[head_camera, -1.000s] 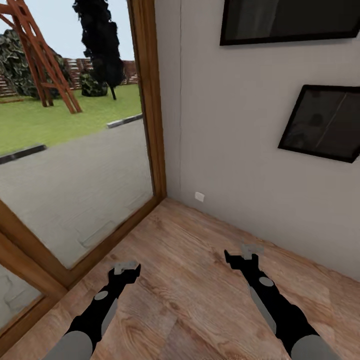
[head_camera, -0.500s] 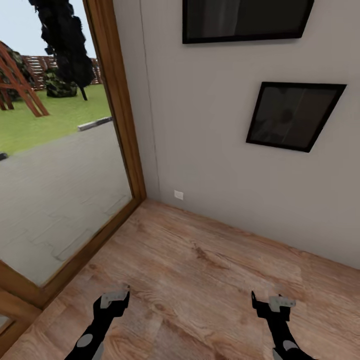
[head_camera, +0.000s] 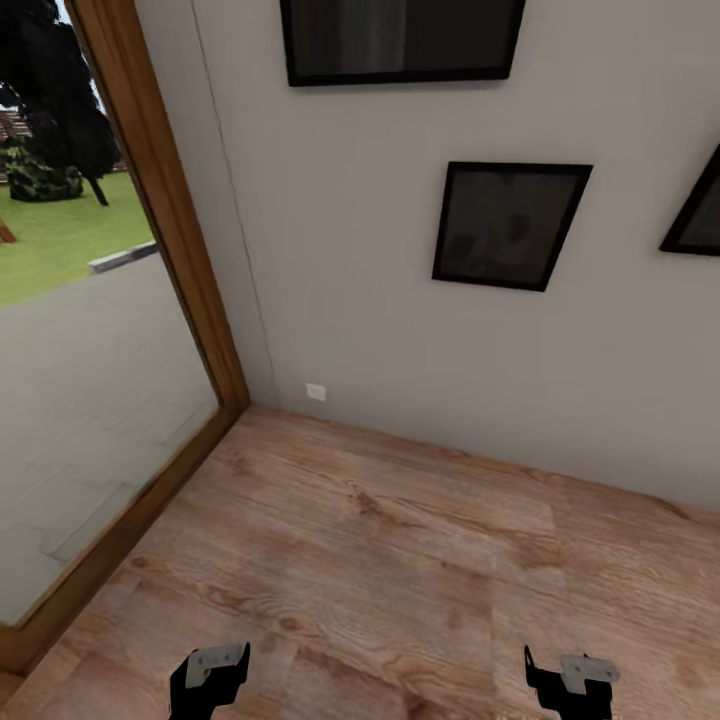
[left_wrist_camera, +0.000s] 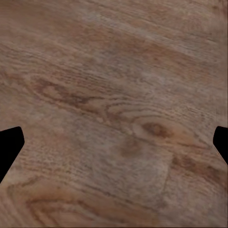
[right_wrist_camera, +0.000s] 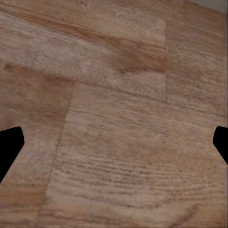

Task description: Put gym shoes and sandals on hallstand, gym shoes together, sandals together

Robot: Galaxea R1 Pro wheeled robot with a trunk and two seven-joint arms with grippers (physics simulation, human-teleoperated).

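Both end effectors sit low in the head view, the left end effector [head_camera: 210, 668] at about 7 o'clock and the right end effector [head_camera: 572, 676] at about 5 o'clock. Each wrist view shows its fingers spread wide at the frame edges, with nothing but bare corridor floor [head_camera: 400, 540] between them, so both are open and empty.

No gym shoes, sandals or hallstand appear; where they lie, which way their toes point and how their long axes run cannot be told from here. Ahead at 12 o'clock stands a pale grey wall [head_camera: 400, 340] carrying dark framed pictures [head_camera: 508, 225], with a small white wall socket [head_camera: 316, 391] near its base. A wood-framed glass door [head_camera: 90, 400] fills the 9 to 10 o'clock side, looking out on paving and grass.

Judging from the task alone, the sneakers should be light and fairly stiff at the heel, best pinched across the heel collar or side wall. The sandals are likely floppier, so the woven front band seems the surer hold.
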